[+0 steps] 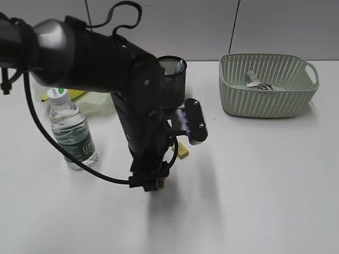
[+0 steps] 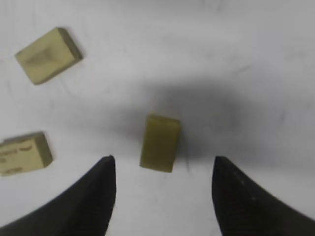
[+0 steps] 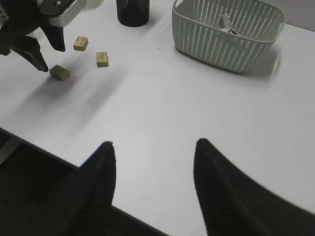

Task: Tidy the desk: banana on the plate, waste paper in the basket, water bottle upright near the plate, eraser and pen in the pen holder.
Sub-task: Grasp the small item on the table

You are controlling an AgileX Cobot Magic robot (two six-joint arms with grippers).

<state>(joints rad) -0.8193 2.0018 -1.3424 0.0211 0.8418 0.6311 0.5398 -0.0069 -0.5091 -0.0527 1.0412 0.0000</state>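
In basket (image 1: 233, 100): waste paper (image 1: 256, 81). Pen holder (image 1: 175, 74) contents unclear. Both grippers, left (image 2: 162, 169) & right (image 3: 152, 147), open, empty.

Grey wall (image 1: 275, 26) behind, thin dark vertical line (image 1: 233, 26) down it.

White desk (image 3: 206, 113) seen from above the right gripper (image 3: 153, 147), whose two dark fingers stand apart with nothing between them. At top left, the left gripper (image 3: 43, 51) hangs over one of three tan erasers (image 3: 59, 72). Farther back stand a black pen holder (image 3: 132, 12) and a sage basket (image 3: 224, 44), possibly holding crumpled paper (image 3: 227, 23).
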